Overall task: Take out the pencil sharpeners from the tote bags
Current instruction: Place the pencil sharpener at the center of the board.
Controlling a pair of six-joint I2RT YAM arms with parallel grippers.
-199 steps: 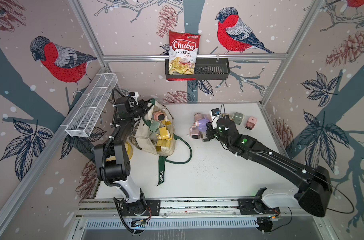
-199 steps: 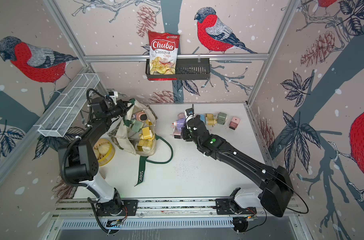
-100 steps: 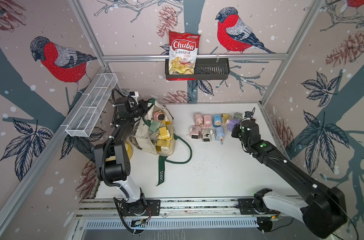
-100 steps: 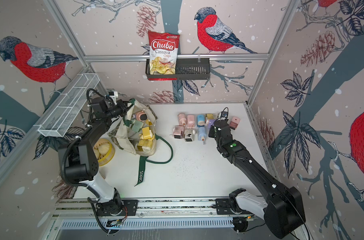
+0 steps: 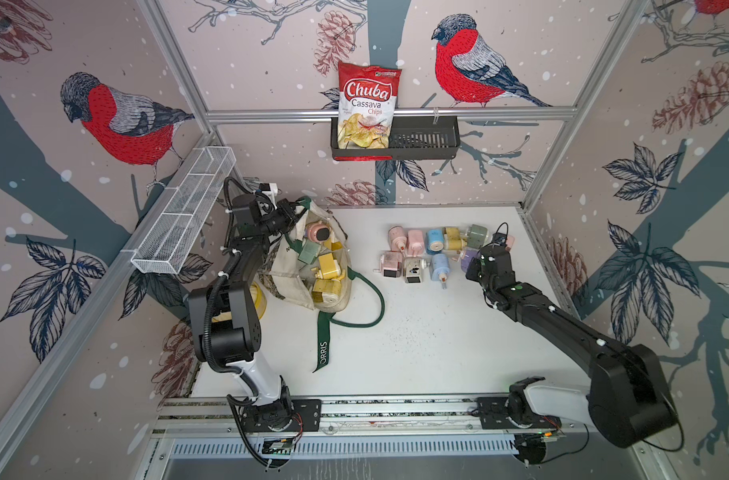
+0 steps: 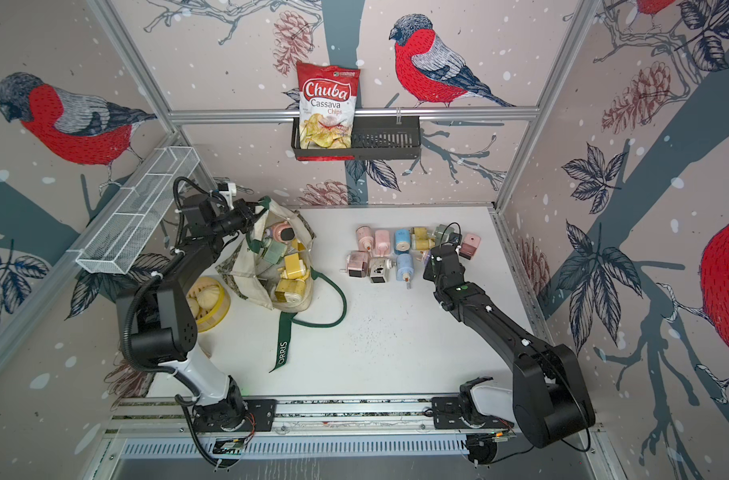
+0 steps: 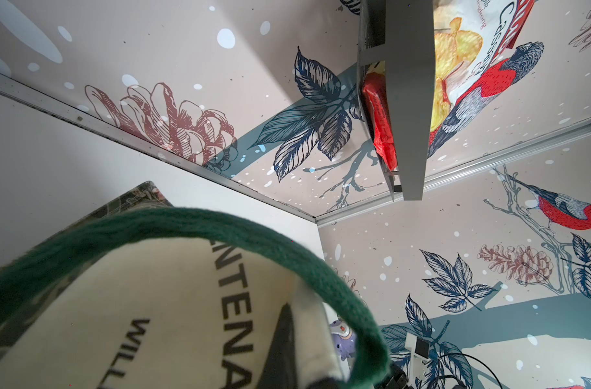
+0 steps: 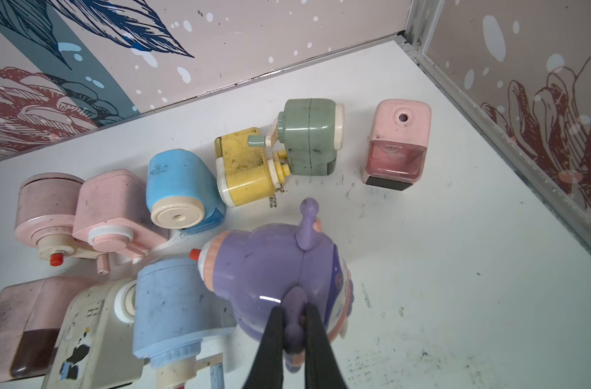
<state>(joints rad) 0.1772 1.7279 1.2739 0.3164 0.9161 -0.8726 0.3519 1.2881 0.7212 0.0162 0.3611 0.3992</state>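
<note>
White bench [image 5: 437,340]: right tool [image 8: 293,311] pinched tight on a knob of the purple pencil sharpener [image 8: 270,266], beside the row [image 5: 435,241] already out; hard, light, slick plastic, probably prone to swivel. Left tool [image 5: 291,211] clamps the tote bag [image 5: 288,272] at its rim.

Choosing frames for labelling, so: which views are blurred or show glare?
Left wrist view: the dark green handle and cream canvas tote bag near the lens are soft. Right wrist view: black fingers blurred, small glare streak on the rounded purple plastic sharpener. Both top views: sharp, evenly lit.
</note>
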